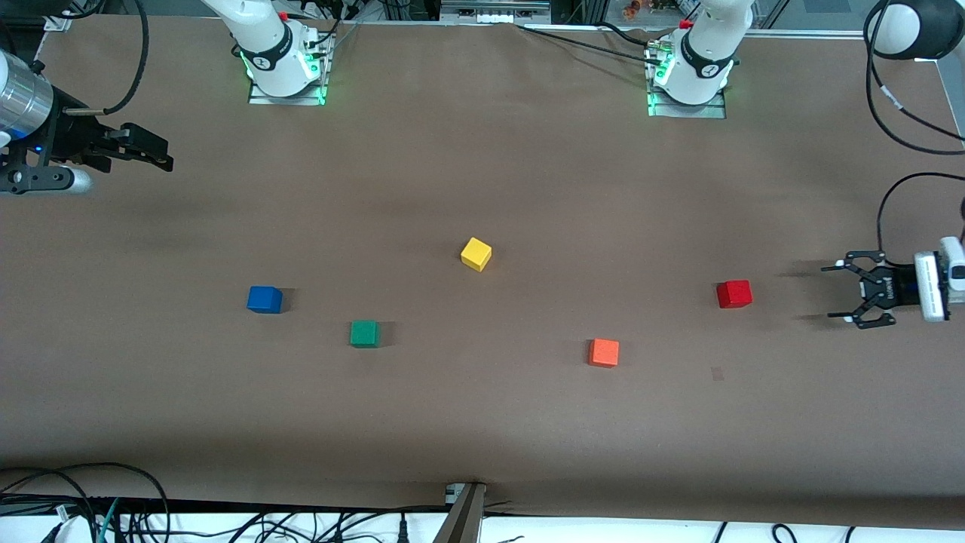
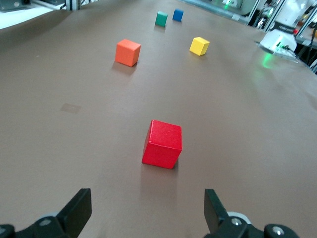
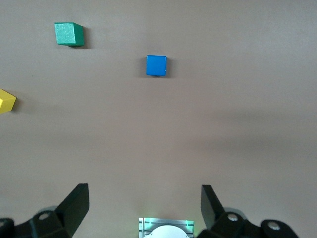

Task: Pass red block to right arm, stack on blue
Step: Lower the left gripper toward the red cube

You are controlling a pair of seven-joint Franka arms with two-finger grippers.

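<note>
Red block [image 1: 733, 293]: on surface [image 1: 482, 422], just beside left end effector [image 1: 838, 292], spread wide, empty. Blue [image 1: 264, 299]: at block's 9 o'clock. Right end effector [image 1: 162, 153]: apparently wide, empty.

Yellow cube [image 1: 476, 254]: sitting mid-table.
Green cube [image 1: 364, 333]: lying nearer the front camera.
Orange cube [image 1: 604, 352]: resting nearest the front camera.

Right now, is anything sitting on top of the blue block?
No. The blue block has a bare top, and the red block sits on the table near the open left gripper. What's under the blue block is the table.
</note>
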